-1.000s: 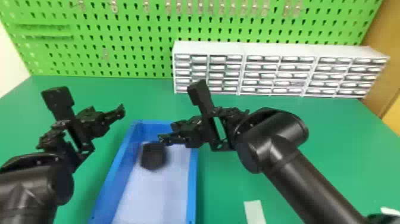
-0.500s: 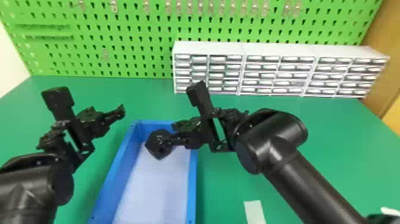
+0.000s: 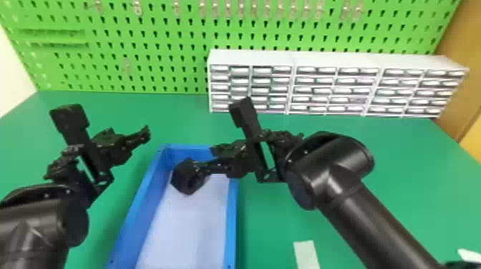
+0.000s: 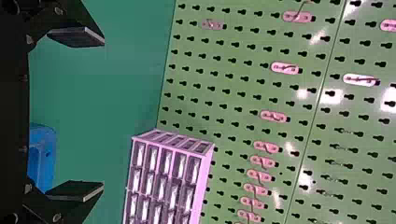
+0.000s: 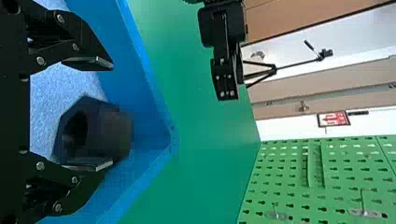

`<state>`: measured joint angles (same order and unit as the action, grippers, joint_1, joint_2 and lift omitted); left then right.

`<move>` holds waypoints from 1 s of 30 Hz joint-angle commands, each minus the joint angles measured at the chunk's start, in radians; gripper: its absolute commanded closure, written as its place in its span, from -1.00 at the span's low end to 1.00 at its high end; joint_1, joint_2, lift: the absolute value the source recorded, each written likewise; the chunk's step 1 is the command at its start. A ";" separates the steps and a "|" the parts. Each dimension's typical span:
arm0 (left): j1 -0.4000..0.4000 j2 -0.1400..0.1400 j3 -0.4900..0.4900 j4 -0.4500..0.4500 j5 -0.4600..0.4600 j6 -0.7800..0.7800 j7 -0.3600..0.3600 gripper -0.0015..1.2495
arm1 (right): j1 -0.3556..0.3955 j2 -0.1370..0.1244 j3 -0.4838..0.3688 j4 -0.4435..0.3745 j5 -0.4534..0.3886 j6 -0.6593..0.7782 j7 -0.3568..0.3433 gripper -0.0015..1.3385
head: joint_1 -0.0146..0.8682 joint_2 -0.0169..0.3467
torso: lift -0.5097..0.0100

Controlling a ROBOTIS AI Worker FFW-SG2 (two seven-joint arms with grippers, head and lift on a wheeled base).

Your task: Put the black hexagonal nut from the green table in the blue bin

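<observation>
The black hexagonal nut (image 3: 186, 179) is over the back part of the blue bin (image 3: 232, 214), beside the tip of one finger of my right gripper (image 3: 207, 158). In the right wrist view that gripper (image 5: 112, 114) is open; the tilted, blurred nut (image 5: 95, 133) lies between the fingers, against or behind one of them. Whether it touches that finger or the bin floor, I cannot tell. My left gripper (image 3: 143, 134) is left of the bin above the green table (image 3: 186, 118); in its own wrist view the left gripper (image 4: 103, 114) stands open and holds nothing.
A white drawer unit (image 3: 250, 57) stands along the back of the table, before a green pegboard (image 3: 161, 46) with hooks. A pale strip (image 3: 306, 254) lies on the table right of the bin. In the right wrist view, the left arm (image 5: 225, 51) is beyond the bin's edge.
The nut was blurred and lower in the head view a second ago, then showed higher against the right finger; since then it has shifted slightly left and down. Both arms are nearly still.
</observation>
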<state>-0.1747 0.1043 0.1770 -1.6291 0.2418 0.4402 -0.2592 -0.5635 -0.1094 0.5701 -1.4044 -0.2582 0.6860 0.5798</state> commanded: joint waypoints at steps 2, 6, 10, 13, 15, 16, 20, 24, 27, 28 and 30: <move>0.004 0.000 0.004 0.000 0.002 0.000 0.000 -0.70 | 0.039 -0.012 -0.067 -0.024 0.065 -0.011 0.000 -0.22 | 0.54 -0.73 | 0.58; 0.007 0.000 0.007 0.000 0.002 0.000 0.000 -0.70 | 0.108 -0.012 -0.168 -0.053 0.079 -0.046 -0.035 -0.22 | 0.54 -0.73 | 0.58; 0.012 0.000 0.013 -0.002 0.004 0.000 0.001 -0.70 | 0.195 -0.007 -0.282 -0.142 0.178 -0.069 -0.110 -0.22 | 0.54 -0.73 | 0.58; 0.017 0.000 0.021 0.000 0.004 -0.002 0.001 -0.70 | 0.254 -0.001 -0.354 -0.191 0.238 -0.094 -0.136 -0.22 | 0.54 -0.73 | 0.58; 0.021 0.000 0.022 0.000 0.007 -0.003 0.009 -0.70 | 0.286 0.005 -0.400 -0.212 0.264 -0.120 -0.150 -0.22 | 0.54 -0.73 | 0.58; 0.029 -0.002 0.021 0.000 0.016 -0.014 0.023 -0.70 | 0.307 0.013 -0.430 -0.225 0.272 -0.131 -0.164 -0.22 | 0.54 -0.73 | 0.58; 0.047 -0.002 -0.002 0.000 0.056 -0.055 0.087 -0.70 | 0.361 0.025 -0.515 -0.257 0.298 -0.177 -0.182 -0.22 | 0.54 -0.73 | 0.58; 0.052 -0.002 -0.024 0.000 0.076 -0.069 0.117 -0.70 | 0.416 0.033 -0.582 -0.294 0.336 -0.227 -0.212 -0.22 | 0.54 -0.73 | 0.58; 0.057 -0.002 -0.030 -0.002 0.086 -0.069 0.117 -0.70 | 0.464 0.053 -0.654 -0.312 0.338 -0.281 -0.232 -0.22 | 0.54 -0.73 | 0.58; 0.057 -0.002 -0.030 -0.002 0.088 -0.069 0.117 -0.70 | 0.479 0.063 -0.688 -0.317 0.338 -0.306 -0.232 -0.22 | 0.54 -0.73 | 0.58; 0.060 0.000 -0.028 -0.002 0.091 -0.069 0.117 -0.70 | 0.501 0.077 -0.731 -0.321 0.338 -0.338 -0.232 -0.22 | 0.54 -0.73 | 0.58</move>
<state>-0.1201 0.1028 0.1504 -1.6295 0.3236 0.3720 -0.1418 -0.1170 -0.0627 -0.0617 -1.7089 0.0774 0.4213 0.3483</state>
